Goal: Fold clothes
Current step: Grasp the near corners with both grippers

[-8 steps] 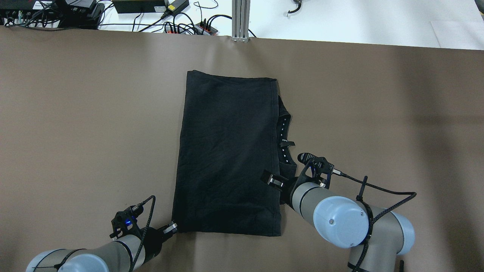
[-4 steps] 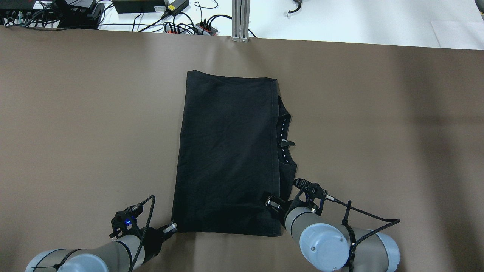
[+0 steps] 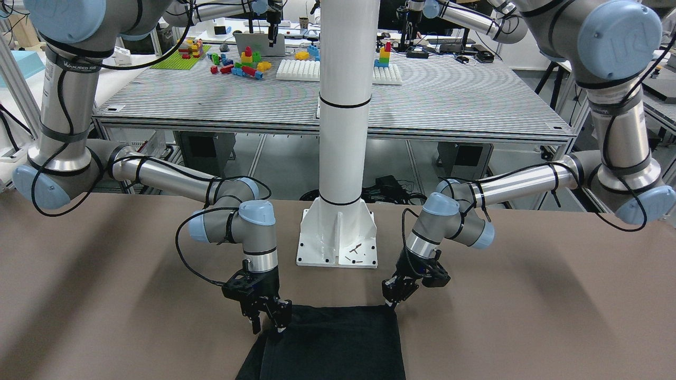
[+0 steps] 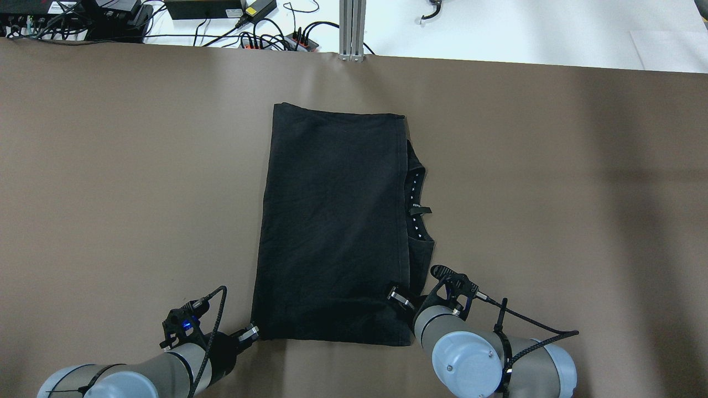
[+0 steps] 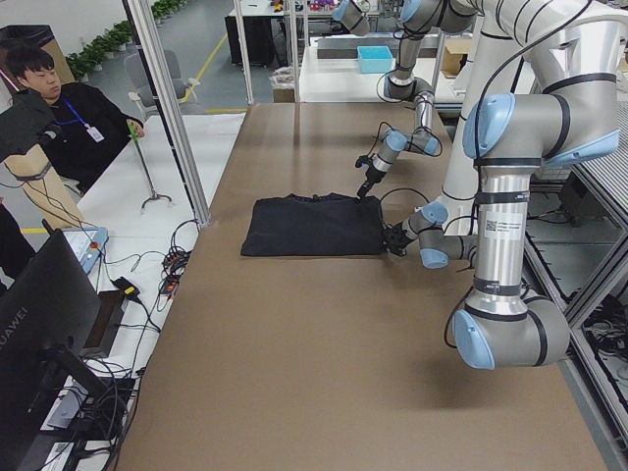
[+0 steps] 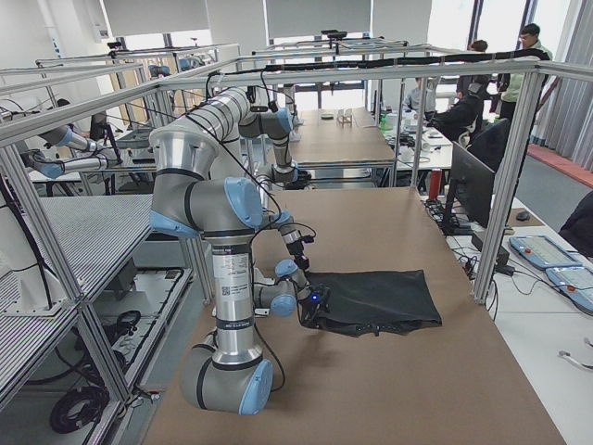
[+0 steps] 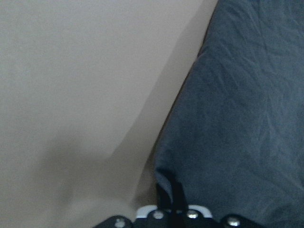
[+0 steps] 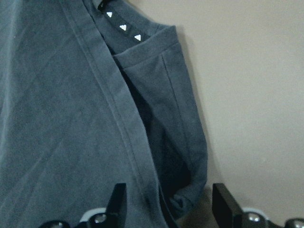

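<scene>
The black cloth (image 4: 332, 221) lies folded flat on the brown table; a collar strip with white triangles (image 4: 416, 210) sticks out along its right edge. My left gripper (image 4: 251, 333) sits at the cloth's near left corner. In the left wrist view its fingers (image 7: 171, 192) are shut on that corner of the cloth (image 7: 237, 118). My right gripper (image 4: 404, 303) is open over the near right corner. In the right wrist view its fingers (image 8: 118, 199) straddle the hem and the folded under-layer (image 8: 180, 142). In the front view both grippers, left (image 3: 393, 296) and right (image 3: 269, 319), stand at the cloth's edge (image 3: 332, 338).
The white pillar's base plate (image 3: 338, 240) stands on the table behind the cloth's near edge. An aluminium post (image 4: 352, 30) and cables (image 4: 260, 33) lie past the far table edge. Brown table (image 4: 110, 166) spreads on both sides.
My right gripper has moved toward the robot along the cloth's right edge, down to the near right corner. My left gripper has stayed at the near left corner.
</scene>
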Motion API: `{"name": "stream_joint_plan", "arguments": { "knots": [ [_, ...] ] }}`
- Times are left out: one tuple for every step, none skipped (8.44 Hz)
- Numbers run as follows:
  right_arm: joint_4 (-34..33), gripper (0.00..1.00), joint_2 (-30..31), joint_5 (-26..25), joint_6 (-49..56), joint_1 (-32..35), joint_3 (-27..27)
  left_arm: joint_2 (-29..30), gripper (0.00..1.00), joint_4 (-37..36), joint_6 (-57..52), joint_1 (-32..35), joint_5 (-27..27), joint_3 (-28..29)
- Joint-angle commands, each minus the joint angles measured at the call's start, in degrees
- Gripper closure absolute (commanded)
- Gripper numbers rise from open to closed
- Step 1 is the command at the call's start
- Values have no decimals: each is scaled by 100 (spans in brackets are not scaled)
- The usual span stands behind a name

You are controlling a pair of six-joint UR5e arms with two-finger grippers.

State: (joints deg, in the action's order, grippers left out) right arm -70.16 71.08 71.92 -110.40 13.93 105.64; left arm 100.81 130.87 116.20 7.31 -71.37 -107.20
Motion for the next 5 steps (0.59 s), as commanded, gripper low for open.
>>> {"name": "stream_joint_plan", "arguments": {
  "knots": [
    [2,59,-50,-20,-306,-4,0,8,100,0,-1,-1,1,6],
    [2,66,-50,-20,-341,-4,9,8,100,0,-1,-1,1,6],
    [2,68,-50,-20,-350,-4,35,17,100,0,-1,7,1,-3],
    [2,76,-42,-20,-351,-4,53,17,100,-8,-9,8,1,-3],
    [11,94,-42,-20,-351,-4,96,26,100,0,-53,8,-8,-20]
  ]
}}
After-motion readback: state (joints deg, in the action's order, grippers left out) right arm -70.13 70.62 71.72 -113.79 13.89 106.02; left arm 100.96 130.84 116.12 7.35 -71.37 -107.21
